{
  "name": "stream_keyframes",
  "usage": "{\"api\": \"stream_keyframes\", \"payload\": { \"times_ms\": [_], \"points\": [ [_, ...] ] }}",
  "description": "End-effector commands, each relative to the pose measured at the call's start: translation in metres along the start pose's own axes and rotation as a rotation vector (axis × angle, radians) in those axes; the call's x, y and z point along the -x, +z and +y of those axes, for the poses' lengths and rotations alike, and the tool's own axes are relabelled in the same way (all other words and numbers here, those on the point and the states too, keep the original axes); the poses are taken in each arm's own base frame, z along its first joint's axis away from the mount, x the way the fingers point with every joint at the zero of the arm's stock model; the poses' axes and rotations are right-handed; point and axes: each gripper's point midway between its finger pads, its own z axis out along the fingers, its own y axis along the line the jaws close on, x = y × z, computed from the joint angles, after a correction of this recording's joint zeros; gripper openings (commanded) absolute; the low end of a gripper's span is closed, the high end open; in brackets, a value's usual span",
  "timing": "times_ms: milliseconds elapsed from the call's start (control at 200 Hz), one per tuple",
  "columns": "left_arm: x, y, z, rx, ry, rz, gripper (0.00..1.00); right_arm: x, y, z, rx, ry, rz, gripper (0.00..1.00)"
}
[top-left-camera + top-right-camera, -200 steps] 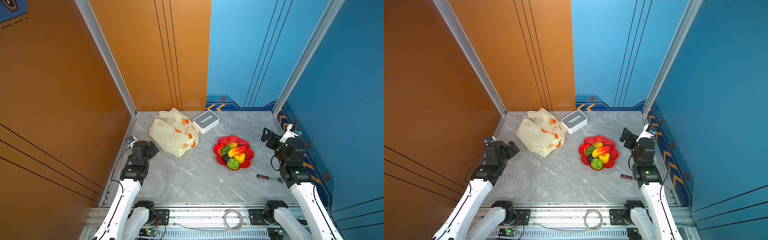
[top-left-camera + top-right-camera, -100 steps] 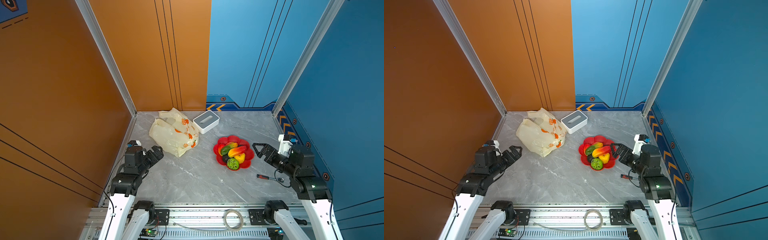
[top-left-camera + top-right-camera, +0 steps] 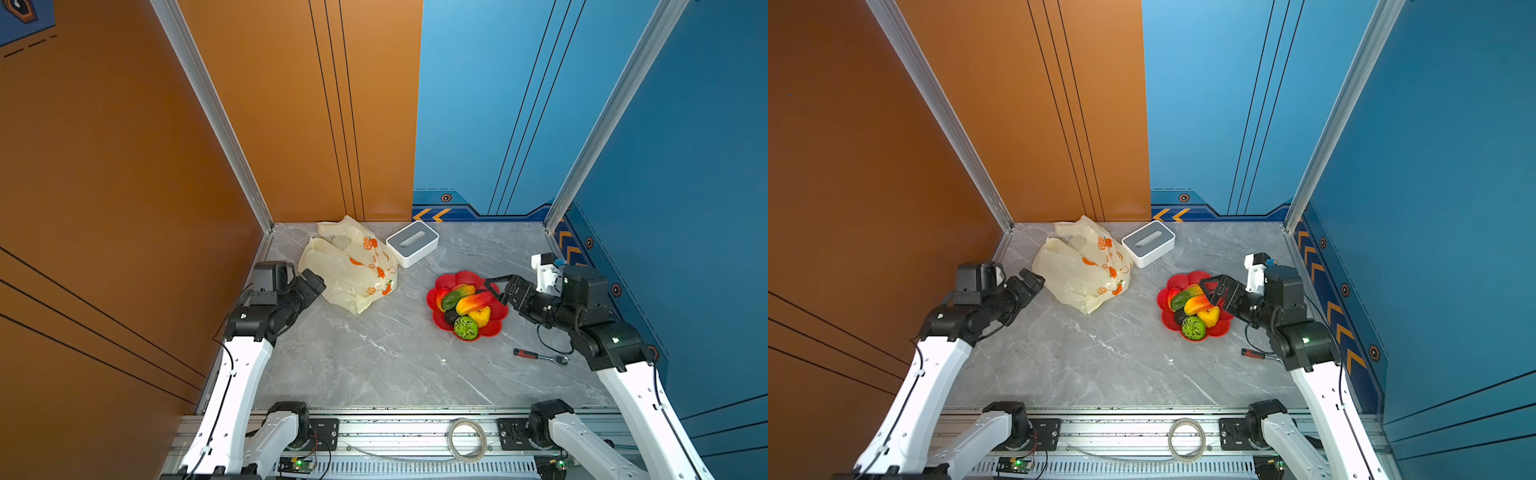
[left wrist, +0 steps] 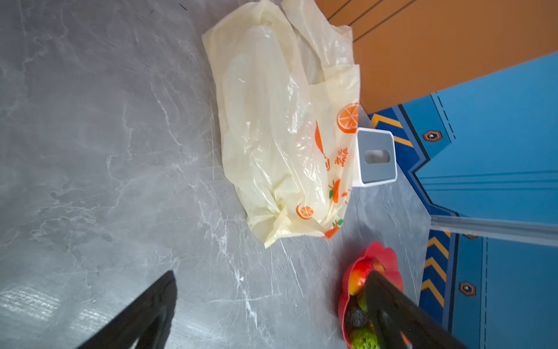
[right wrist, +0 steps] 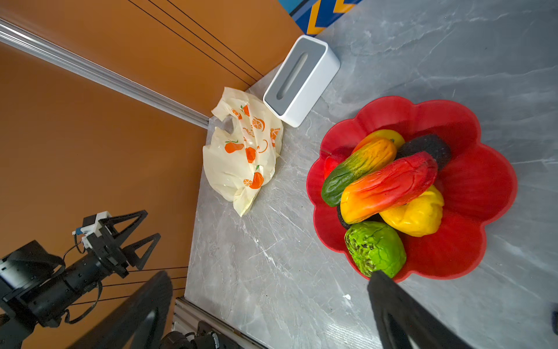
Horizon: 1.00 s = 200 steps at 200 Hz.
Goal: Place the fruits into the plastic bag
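The plastic bag lies crumpled on the grey marble worktop near the rear left corner, just beside a white-and-grey box. The fruits sit piled in a red flower-shaped dish right of centre, well apart from the bag: red-orange mango, green-orange mango, yellow pear-like fruit, dark avocado, bumpy green fruit.

The left tool has its jaws spread wide and empty, near the bag's left edge and not touching it. The right tool has its jaws spread wide and empty, held well above the worktop, still clear of the dish and the mangoes. A red-handled ratchet wrench lies on the worktop near the right arm.
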Motion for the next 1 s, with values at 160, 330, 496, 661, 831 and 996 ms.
{"api": "stream_keyframes", "payload": {
  "times_ms": [160, 330, 496, 661, 831, 996],
  "points": [
    [0.033, 0.057, -0.01, 0.052, -0.172, 0.096, 0.98, 0.01, 0.007, 0.023, 0.087, -0.048, -0.009, 1.0],
    [0.057, 0.103, -0.012, 0.076, -0.224, 0.113, 0.98, 0.009, 0.022, 0.015, 0.07, -0.039, 0.011, 1.0],
    [0.072, 0.145, -0.003, 0.114, -0.265, 0.125, 0.98, 0.005, 0.036, 0.012, 0.068, -0.04, 0.041, 1.0],
    [0.089, 0.174, -0.005, 0.114, -0.282, 0.116, 0.98, 0.008, 0.055, 0.016, 0.099, -0.063, 0.077, 1.0],
    [0.099, 0.196, -0.008, 0.124, -0.279, 0.118, 0.98, 0.009, 0.087, 0.025, 0.138, -0.053, 0.127, 1.0],
    [0.104, 0.216, -0.006, 0.134, -0.28, 0.128, 0.98, 0.007, 0.117, 0.034, 0.154, -0.069, 0.163, 1.0]
  ]
}}
